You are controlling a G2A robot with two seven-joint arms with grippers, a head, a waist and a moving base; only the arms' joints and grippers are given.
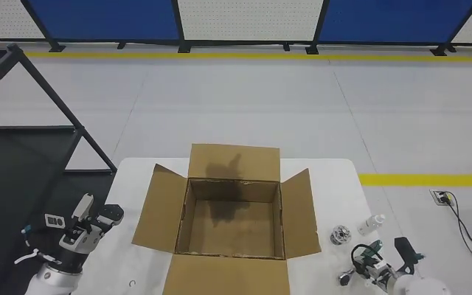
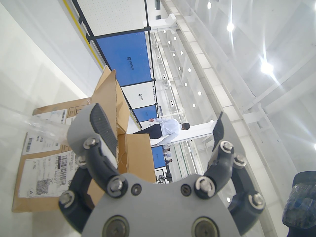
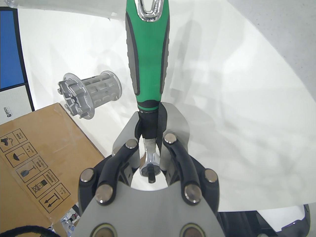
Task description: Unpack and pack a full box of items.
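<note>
At the middle of the white desk [image 1: 335,177] stood the cardboard box [image 1: 228,221], top open and all four flaps folded outward, its brown floor showing with a shadow across the far wall. From the left wrist view the box [image 2: 137,154] rose just beside that arm, with white shipping labels stuck on its outer side. The right wrist view caught a side wall printed with handling symbols.

On the desk to the right of the box stood a ribbed metal cylinder [image 1: 340,234] with a flanged end, upright and close to the flap without touching it. A small white bottle [image 1: 372,223] stood a little farther right, near the desk's edge.

Nearer the robot on that side, the right end effector [image 3: 149,124] was clamped on a ratchet wrench [image 3: 148,50], its fingers [image 3: 161,122] closed on the black neck just below the green-and-grey grip. The chromed head sat back between the fingers and the handle pointed out over the desk. In the top view it sat low at the desk's near right corner [image 1: 372,267].

The left end effector [image 1: 98,212] hung at the desk's left edge, well apart from the flap – its two ridged pads [image 2: 102,124] spread wide, with nothing between them.

Beyond the desk ran a yellow floor line [image 1: 221,55] and blue and white partition panels [image 1: 103,18].
</note>
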